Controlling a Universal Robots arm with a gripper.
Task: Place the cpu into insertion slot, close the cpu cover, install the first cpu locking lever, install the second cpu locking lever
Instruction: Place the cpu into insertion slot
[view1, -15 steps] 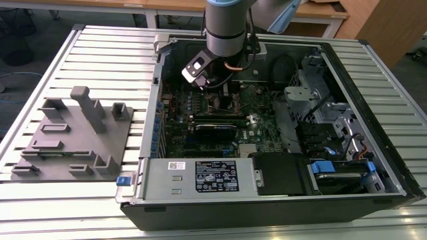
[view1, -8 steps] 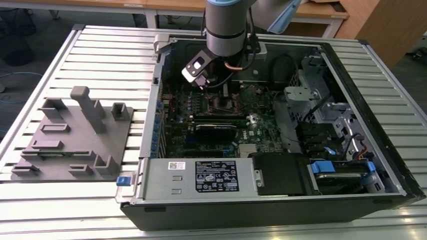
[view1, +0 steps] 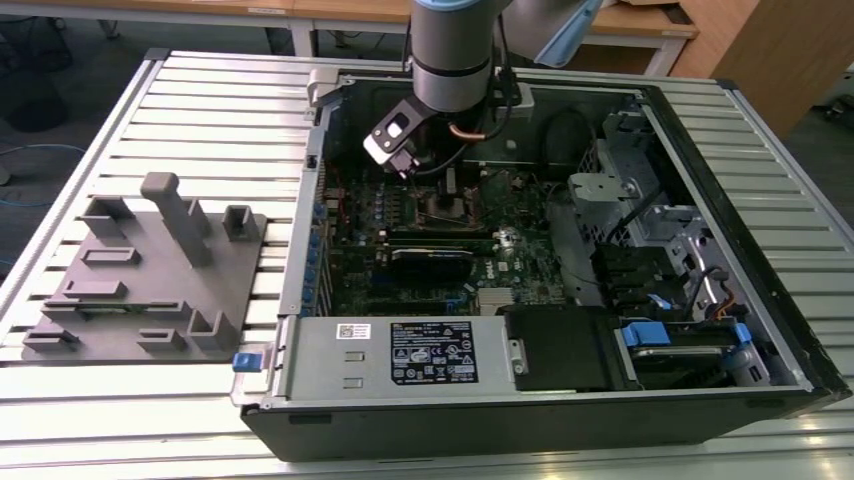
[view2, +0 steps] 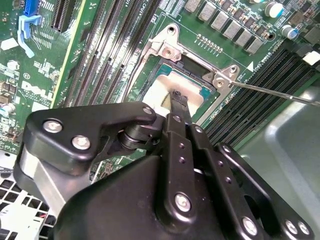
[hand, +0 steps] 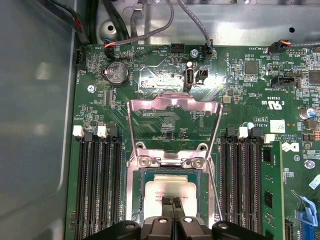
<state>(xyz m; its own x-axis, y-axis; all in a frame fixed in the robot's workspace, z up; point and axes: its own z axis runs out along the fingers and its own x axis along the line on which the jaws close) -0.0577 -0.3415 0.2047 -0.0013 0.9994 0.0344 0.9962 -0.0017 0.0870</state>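
In the exterior view we are looking down on a work table (view1: 200, 100) whose top is running in pale metal slats, and overhead light is glancing off the slats along its near edge. Beyond the far side we are seeing light wooden desks (view1: 334, 12) on white legs, standing on a dark grey floor (view1: 94, 60). A wooden cabinet side (view1: 767, 60) is rising at the exterior view's right. At the exterior view's left a blue cable (view1: 51, 150) is lying on the floor, near a dark object (view1: 34, 105) we are not making out.

Tool (hand: 172, 202) pointed down, pinched closed
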